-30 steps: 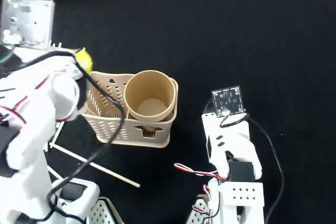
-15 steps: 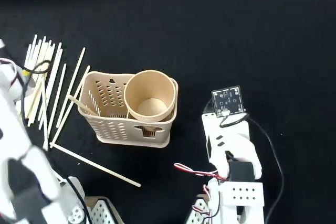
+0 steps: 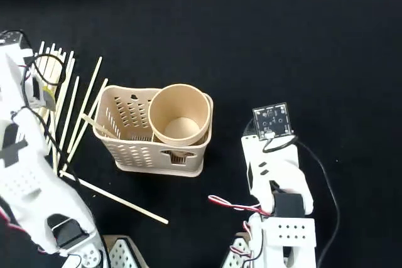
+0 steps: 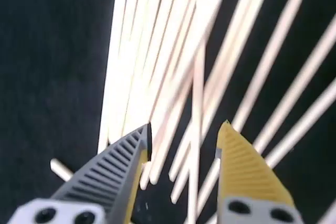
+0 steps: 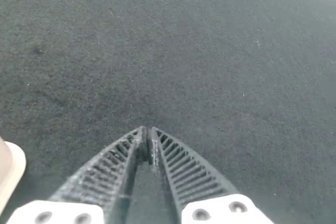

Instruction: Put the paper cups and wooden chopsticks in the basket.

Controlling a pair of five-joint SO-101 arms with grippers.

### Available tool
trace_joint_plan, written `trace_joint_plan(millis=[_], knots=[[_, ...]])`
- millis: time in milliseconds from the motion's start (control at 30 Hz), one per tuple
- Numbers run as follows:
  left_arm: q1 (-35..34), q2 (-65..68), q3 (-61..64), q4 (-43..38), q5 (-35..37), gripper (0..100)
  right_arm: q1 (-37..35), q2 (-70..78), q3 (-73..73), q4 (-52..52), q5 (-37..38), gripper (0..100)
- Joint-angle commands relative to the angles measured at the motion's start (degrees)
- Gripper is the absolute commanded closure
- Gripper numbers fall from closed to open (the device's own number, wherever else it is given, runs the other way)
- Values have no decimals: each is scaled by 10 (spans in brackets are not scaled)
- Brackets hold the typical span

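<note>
While L fingers (image 4: pixel 247 171) gape empty over loose chopsticks (image 4: pixel 173 51), R fingers (image 5: pixel 178 166) closed, empty; 1 cup (image 3: pixel 180 127), 1 chopstick (image 3: pixel 94 123) in basket (image 3: pixel 151 155).

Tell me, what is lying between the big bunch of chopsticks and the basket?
A few loose chopsticks lie slanted on the black table between the bunch of chopsticks and the basket, as the high view shows.

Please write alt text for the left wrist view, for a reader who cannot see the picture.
The left pincer, its jaws open, hangs over a loose bundle of wooden chopsticks lying on the black table.
</note>
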Motion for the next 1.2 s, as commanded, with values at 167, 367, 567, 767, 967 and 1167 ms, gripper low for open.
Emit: trace_joint_plan(millis=[167, 367, 567, 767, 967, 1167], knots=[[5, 171, -229, 40, -8, 874, -5, -5, -7, -4, 4, 985], [7, 241, -305, 96, -19, 974, -5, -5, -7, -4, 4, 985], [21, 271, -389, 188, -51, 971, -5, -5, -7, -4, 4, 985], [10, 252, -405, 194, -50, 971, -5, -5, -6, -4, 4, 985], [7, 191, -365, 196, -9, 971, -5, -5, -6, -5, 4, 985], [11, -20, -204, 196, 65, 971, -5, -5, -7, -5, 4, 985]])
